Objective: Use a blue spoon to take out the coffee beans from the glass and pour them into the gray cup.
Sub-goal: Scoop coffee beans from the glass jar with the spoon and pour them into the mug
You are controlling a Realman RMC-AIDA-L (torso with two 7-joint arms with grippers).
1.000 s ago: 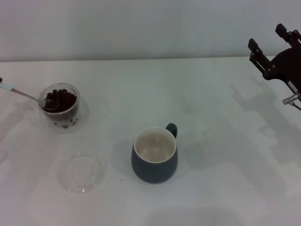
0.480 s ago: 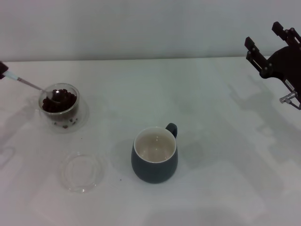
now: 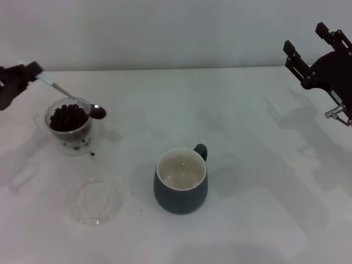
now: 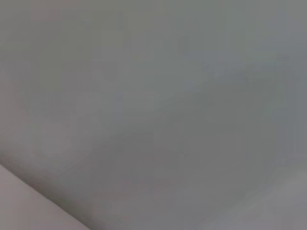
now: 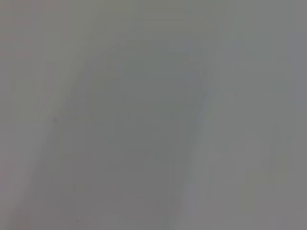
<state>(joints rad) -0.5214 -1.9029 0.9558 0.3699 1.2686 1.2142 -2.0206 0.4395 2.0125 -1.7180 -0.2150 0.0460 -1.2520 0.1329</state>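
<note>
You have a white table filling most of the head view, w/ a pale plain wall behind its far edge. On the left-front part of the table lies a flat shallow clear glass dish, round, standing alone. You can see a few small dark crumbs on the table further back from the dish, and one tiny speck just beside it. Both wrist views give you only blurred grey, no detail.
</note>
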